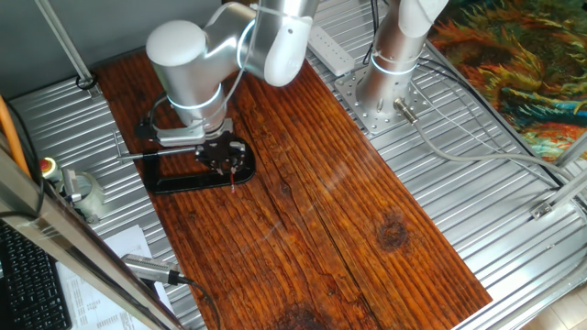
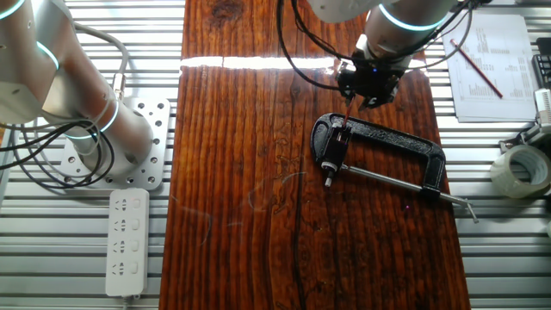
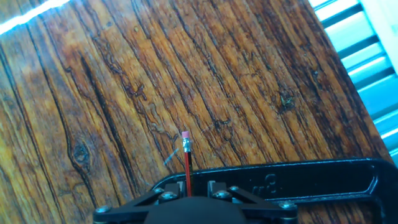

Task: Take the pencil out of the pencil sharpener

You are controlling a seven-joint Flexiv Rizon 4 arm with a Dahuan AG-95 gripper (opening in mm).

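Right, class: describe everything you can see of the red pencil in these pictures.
The pencil is a very thin red stick with a silver metal ferrule and a small pinkish eraser at its far end. In the hand view it runs straight out from between the fingers of the gripper, across the black clamp lying on the wooden table. The gripper hides its upper end, so its tip and the sharpener cannot be seen. The fixed views show only a red sliver under the gripper.

My work surface is a dark, strongly grained wooden board [image 2: 250, 172] laid over ribbed metal decking [image 2: 491, 250]. A black C-shaped clamp [image 2: 392, 142] lies flat on the board, its silver screw rod [image 2: 383, 178] running parallel above the wood. A white power strip [image 2: 126, 241] rests on the decking beside the board.
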